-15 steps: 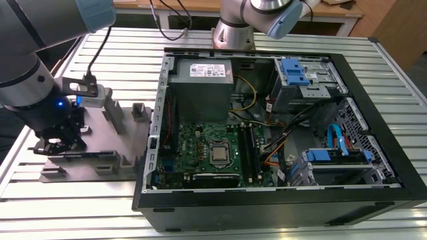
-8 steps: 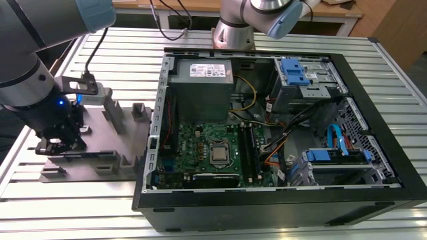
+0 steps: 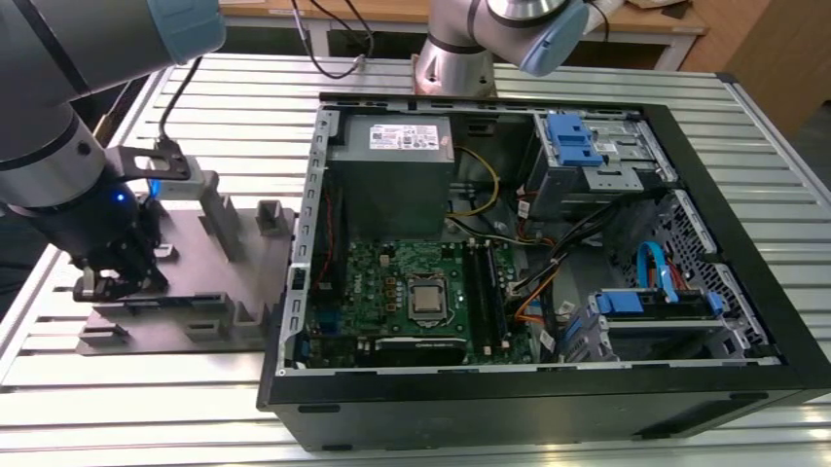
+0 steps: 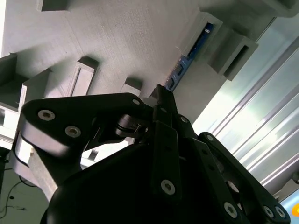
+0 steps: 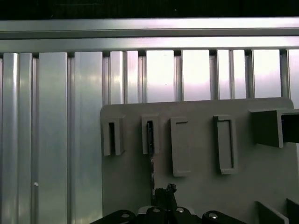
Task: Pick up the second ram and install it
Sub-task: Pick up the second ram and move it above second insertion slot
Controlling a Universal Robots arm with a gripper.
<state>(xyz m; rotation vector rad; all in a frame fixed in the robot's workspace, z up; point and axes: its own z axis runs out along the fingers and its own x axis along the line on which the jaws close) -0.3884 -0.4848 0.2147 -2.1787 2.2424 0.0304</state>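
Hand [image 4: 160, 94] pinches second ram [image 4: 183, 61]: thin, dark, edge-on in tray [image 4: 117, 37].

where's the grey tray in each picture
Exterior view: tray lies on the table, at the exterior view's left of the case.
Second wrist view: tray is the pale slab beyond the gripper.
First wrist view: tray lies on the ribbed table, beyond the gripper.
Landmark: the gripper, at the tray.

Soft, even light is filling the exterior view. Glare is streaking off the metal table [image 5: 159, 74] [image 4: 261, 116] in both wrist views, leaving the gripper [image 4: 160, 93] looking dark and shadowed.
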